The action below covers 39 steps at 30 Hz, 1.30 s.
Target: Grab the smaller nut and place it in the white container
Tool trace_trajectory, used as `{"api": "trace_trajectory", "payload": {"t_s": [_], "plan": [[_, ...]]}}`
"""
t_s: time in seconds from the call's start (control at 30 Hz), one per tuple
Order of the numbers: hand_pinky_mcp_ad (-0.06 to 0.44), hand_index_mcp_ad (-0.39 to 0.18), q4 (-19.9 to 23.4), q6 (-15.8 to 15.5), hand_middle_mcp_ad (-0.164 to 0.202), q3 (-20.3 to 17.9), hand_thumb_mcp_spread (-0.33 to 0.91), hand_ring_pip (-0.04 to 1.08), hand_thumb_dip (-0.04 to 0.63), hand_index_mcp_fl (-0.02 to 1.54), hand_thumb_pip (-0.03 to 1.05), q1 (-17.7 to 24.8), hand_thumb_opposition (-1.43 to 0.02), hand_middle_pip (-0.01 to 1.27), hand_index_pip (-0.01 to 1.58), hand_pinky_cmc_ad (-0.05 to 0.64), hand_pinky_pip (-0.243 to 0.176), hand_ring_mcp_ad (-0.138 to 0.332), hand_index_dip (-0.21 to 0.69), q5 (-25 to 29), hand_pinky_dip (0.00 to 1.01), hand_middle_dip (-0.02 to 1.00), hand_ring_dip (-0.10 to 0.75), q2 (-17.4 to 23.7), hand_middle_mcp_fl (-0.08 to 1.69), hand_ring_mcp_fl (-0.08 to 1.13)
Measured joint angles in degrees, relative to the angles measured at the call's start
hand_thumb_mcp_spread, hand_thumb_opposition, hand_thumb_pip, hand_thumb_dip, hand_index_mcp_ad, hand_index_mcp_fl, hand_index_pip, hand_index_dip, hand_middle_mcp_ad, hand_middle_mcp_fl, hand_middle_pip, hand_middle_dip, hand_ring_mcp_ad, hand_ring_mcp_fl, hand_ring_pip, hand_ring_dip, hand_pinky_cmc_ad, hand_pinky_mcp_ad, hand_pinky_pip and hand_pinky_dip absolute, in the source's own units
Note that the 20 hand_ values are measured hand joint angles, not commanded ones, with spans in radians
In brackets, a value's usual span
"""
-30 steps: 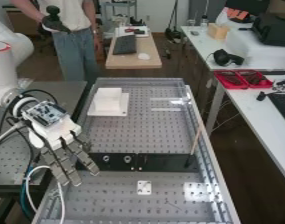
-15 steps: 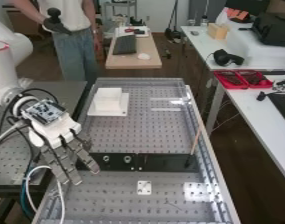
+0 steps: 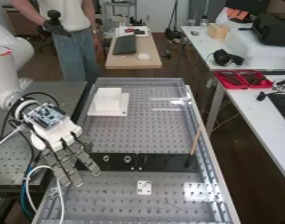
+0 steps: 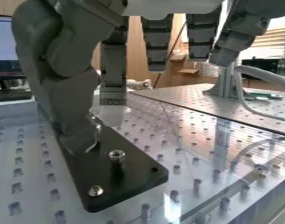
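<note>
The hand (image 3: 58,137) is over the bench's left edge in the high view, open, its fingers slanting down across the left end of the flat black bar (image 3: 167,162). From above, these fingers cover the smaller nut's spot. In the wrist view the hand (image 4: 69,85) has its thumb beside the bar and its fingers hanging straight. The smaller nut (image 4: 117,156) stands upright near the bar's end, apart from the thumb. Right of the fingers, the larger nut (image 3: 106,158) and the bearing (image 3: 127,159) stand on the bar. Farther up the bench is the white container (image 3: 108,96).
A white base plate (image 3: 120,109) lies under the container. A thin wooden stick (image 3: 196,141) leans by the bench's right rail. A small white plate (image 3: 144,187) is on the bench below the bar. A white cable (image 3: 60,200) loops beside the hand.
The hand has shifted only very slightly down and to the right in the high view, its fingers still straight. The bar, its parts and the container have stayed put.
</note>
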Motion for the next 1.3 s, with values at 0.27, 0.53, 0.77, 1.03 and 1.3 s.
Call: {"api": "trace_trajectory", "payload": {"t_s": [0.27,0.53,0.77,1.03,1.3], "plan": [[0.215,-0.159,0.69,0.47,0.094,-0.40,0.44,0.08,0.188,0.21,0.56,-0.07,-0.85,0.14,1.53,0.302,-0.108,0.248,0.237,-0.16,0.18,0.17,-0.052,-0.62,0.06,0.01],[0.215,-0.162,1.19,0.75,0.089,-1.02,0.44,0.08,0.188,0.21,0.56,-0.06,-0.85,0.14,1.53,0.302,-0.108,0.250,0.237,-0.19,0.18,0.17,-0.052,-0.82,0.06,0.01],[0.215,-0.162,2.31,0.65,0.089,-1.53,0.45,0.08,0.188,0.21,0.56,-0.50,-0.85,0.14,1.53,0.302,-0.108,0.250,0.237,-0.63,0.18,0.17,-0.052,-1.33,0.06,0.01],[0.215,-0.159,2.16,0.38,0.082,-1.36,0.46,0.08,0.188,0.20,0.56,-1.58,-0.87,0.14,1.51,0.302,-0.105,0.248,0.229,-1.64,0.18,0.17,-0.052,-1.18,0.06,0.01],[0.215,-0.169,2.08,-0.14,0.084,-0.98,0.46,0.08,0.202,0.19,0.56,-2.99,-0.87,0.14,1.44,0.302,-0.108,0.248,0.169,-3.55,0.18,0.17,-0.052,-0.94,0.06,0.01]]}}
